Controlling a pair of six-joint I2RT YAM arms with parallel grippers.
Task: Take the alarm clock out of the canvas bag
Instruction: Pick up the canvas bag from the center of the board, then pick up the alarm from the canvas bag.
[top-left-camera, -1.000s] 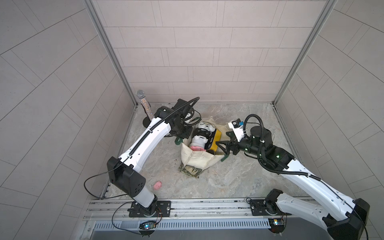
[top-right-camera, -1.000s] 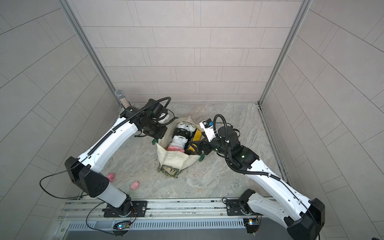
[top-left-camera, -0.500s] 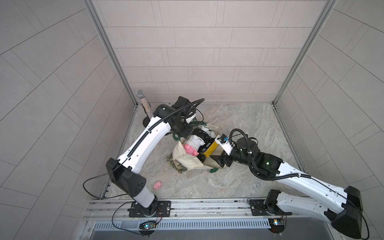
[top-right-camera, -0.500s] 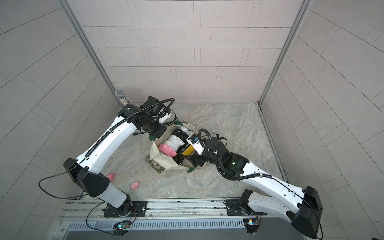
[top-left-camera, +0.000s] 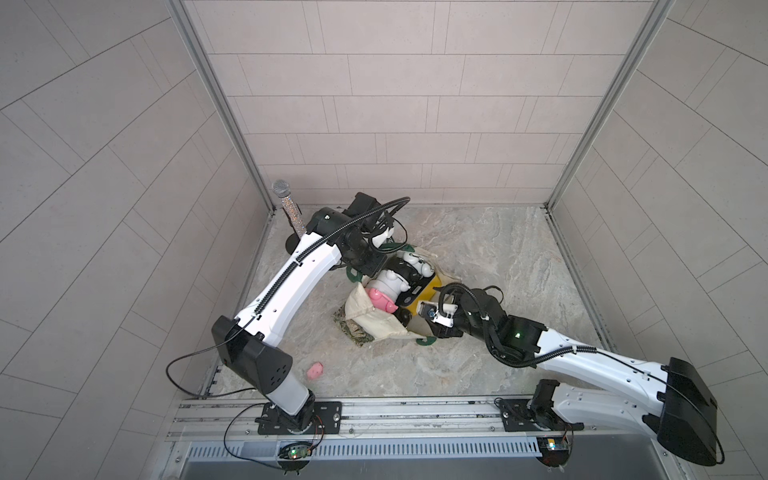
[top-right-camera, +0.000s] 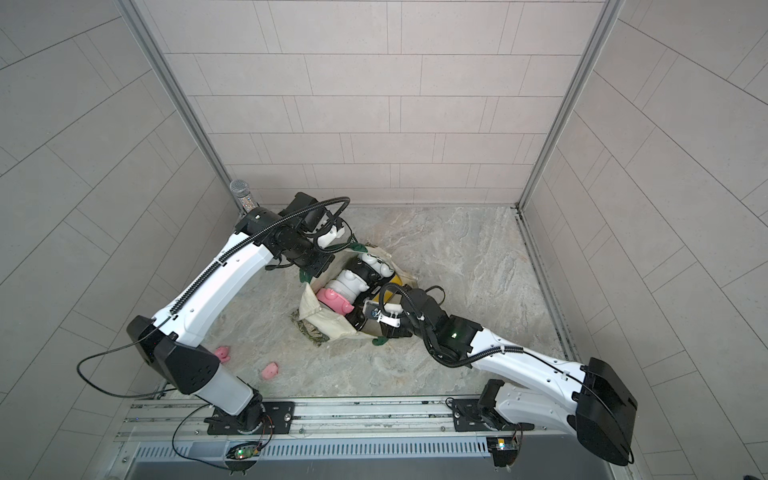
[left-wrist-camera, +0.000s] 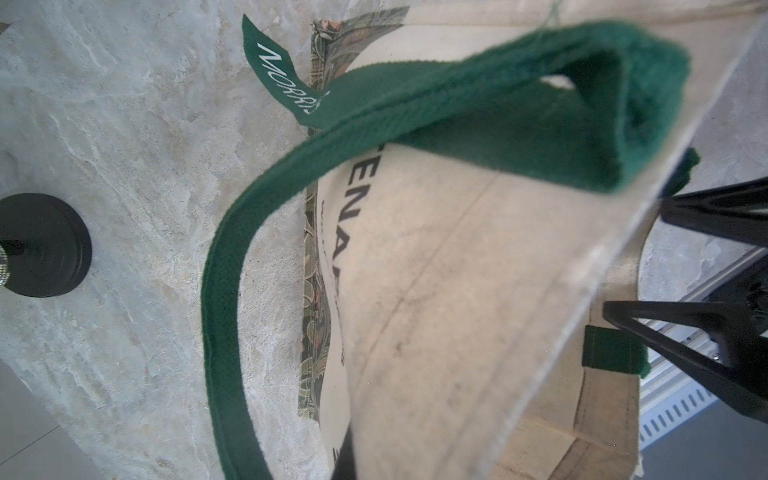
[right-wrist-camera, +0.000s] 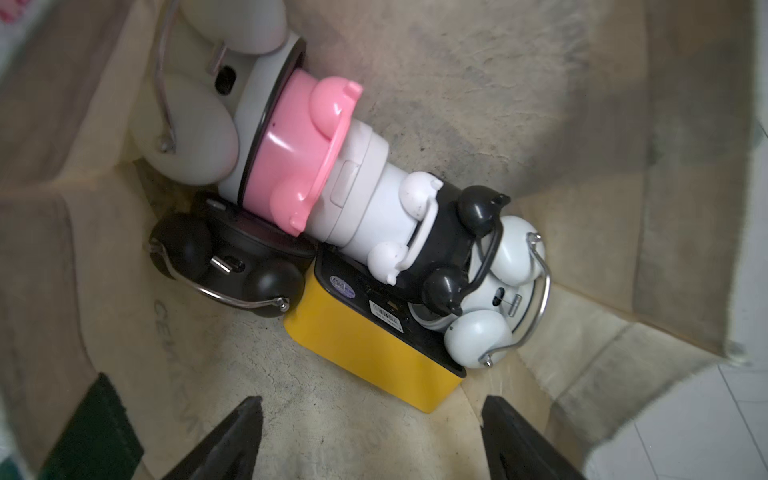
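Two near-equal high overviews; wrist cameras close on the canvas bag (left-wrist-camera: 457, 291)

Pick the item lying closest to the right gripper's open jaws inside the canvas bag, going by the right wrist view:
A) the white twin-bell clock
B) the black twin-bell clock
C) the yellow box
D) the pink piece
C: in the right wrist view a corner of the yellow box sits between the open jaws of the right gripper. Everything else lies deeper in the canvas bag.
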